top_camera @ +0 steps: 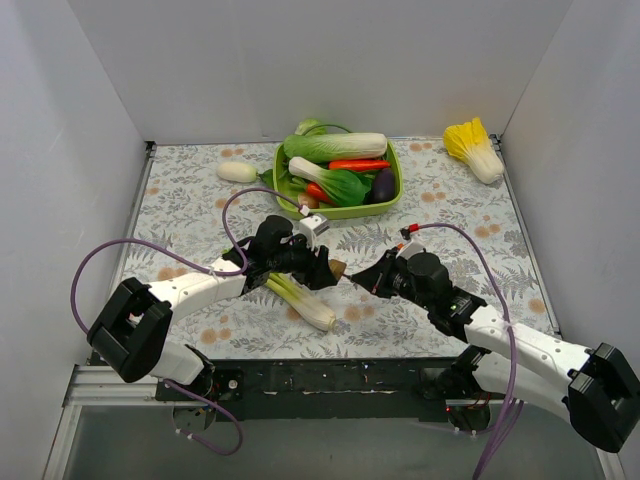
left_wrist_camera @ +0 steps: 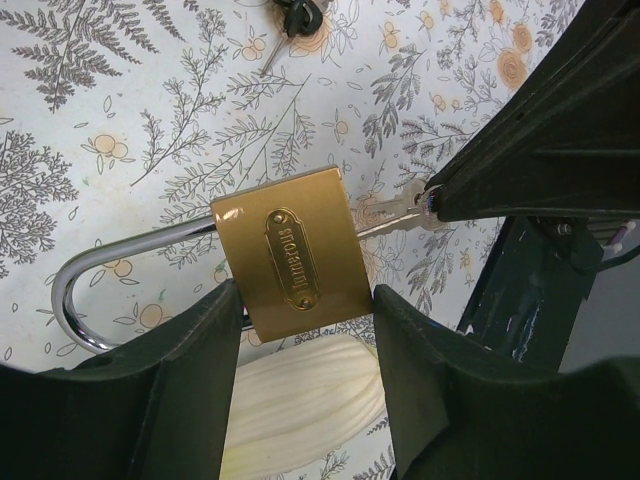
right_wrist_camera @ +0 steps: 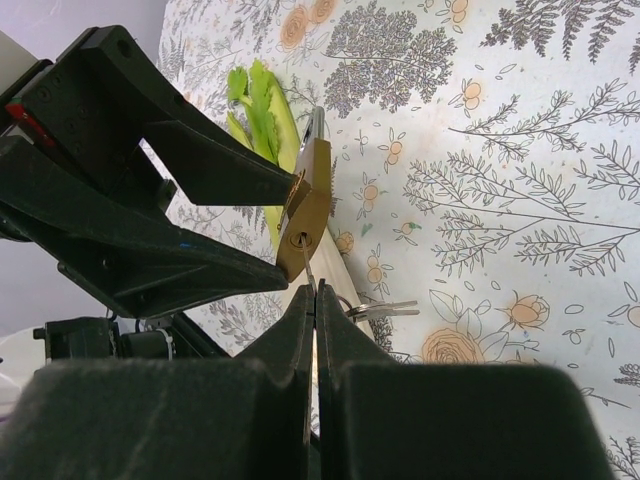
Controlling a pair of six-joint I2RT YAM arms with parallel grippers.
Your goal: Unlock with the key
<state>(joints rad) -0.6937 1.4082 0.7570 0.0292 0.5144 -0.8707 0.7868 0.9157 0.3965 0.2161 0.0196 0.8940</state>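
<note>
The flower-and-fern printed surface [top_camera: 180, 200] carries everything. A green plastic tray [top_camera: 350, 212] of toy vegetables sits at its far side, well apart from the work. Both arms meet over the middle, their hands tip to tip.

A pale green-and-white toy leek [top_camera: 300, 300] lies on the surface just beneath the left hand [top_camera: 325, 265].

That left hand pinches the rectangular brass padlock with a silver shackle [left_wrist_camera: 295, 255] by its two narrow ends and holds it clear of the surface. The keyhole end points at the other arm, most likely so the body is braced against a twist.

The right hand [right_wrist_camera: 313, 290] has its fingers pressed together on the head of the small silvery metal key [left_wrist_camera: 390, 213]. The key's blade points into the keyhole at the padlock's base, in line with the body.

By my reading the insertion is the step in hand and the turn comes next. It calls for a wrist roll while the left grip stays firm, or the padlock may spin with the key. One shackle leg is hidden behind a finger, so I cannot tell whether it has released.

A spare bunch of black-headed keys [left_wrist_camera: 295, 14] lies on the surface nearby.
</note>
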